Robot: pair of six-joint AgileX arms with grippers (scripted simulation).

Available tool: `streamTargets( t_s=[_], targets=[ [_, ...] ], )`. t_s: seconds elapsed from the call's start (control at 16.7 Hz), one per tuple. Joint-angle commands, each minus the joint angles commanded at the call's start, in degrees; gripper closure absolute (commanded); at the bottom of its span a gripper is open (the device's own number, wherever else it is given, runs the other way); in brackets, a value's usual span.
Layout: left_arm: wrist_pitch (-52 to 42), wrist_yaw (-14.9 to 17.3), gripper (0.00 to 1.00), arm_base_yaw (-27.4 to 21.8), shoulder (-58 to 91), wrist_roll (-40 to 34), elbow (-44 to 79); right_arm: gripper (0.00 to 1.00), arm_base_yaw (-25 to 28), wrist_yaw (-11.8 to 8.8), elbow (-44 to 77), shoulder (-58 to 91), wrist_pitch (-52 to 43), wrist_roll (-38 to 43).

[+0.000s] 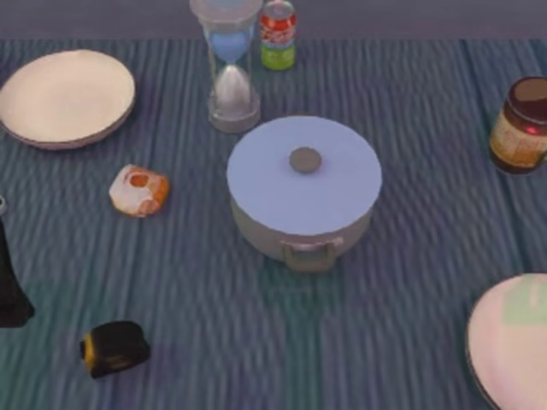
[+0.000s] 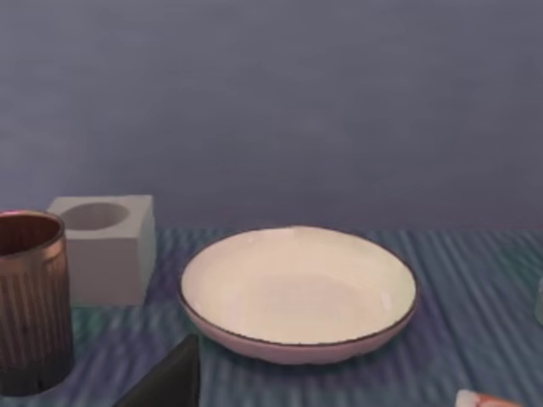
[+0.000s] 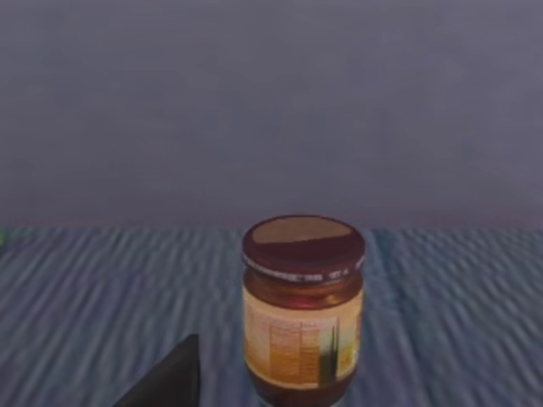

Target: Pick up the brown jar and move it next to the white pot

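Two pincers serve this bench, and neither shows its fingers plainly, so whether they are spread or closed cannot be told. Only a dark wedge of the left arm [image 1: 12, 286] appears at the bench's left edge in the top view; the right arm is absent from that view. Directly ahead of the right wrist camera stands the brown jar [image 3: 303, 307], upright, long axis vertical, lid on, centred in that view with nothing between. In the top view the brown jar [image 1: 520, 125] sits at the far right edge, well apart from the white pot [image 1: 303, 190], which occupies the bench centre with its handle toward the near edge. The right arm is judged the nearer one, so the approach should run straight forward to the jar. Open bench lies between pot and jar, which suits a placement on the pot's right side. Count: one jar, one pot, two white plates [image 1: 67, 96], one hourglass [image 1: 231, 64], one red-and-green can [image 1: 279, 34], one small orange-and-white packet [image 1: 138, 190], one black-and-yellow object [image 1: 114, 348].
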Motion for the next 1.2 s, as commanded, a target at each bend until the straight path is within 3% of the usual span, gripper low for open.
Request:
streamTargets(
  t_s=[0.3,0.54,1.2],
  targets=[
    [0.0,0.0,0.0,0.0,0.0,0.0,0.0,0.0,0.19,-0.34,3.24,2.67,-1.82,0.04],
    [0.0,0.0,0.0,0.0,0.0,0.0,0.0,0.0,0.3,-0.82,14.75,13.52,-8.68,-0.19],
    [0.0,0.0,0.0,0.0,0.0,0.0,0.0,0.0,-0.9,-0.03,71.0,72.05,-43.88,-3.74]
  ],
)
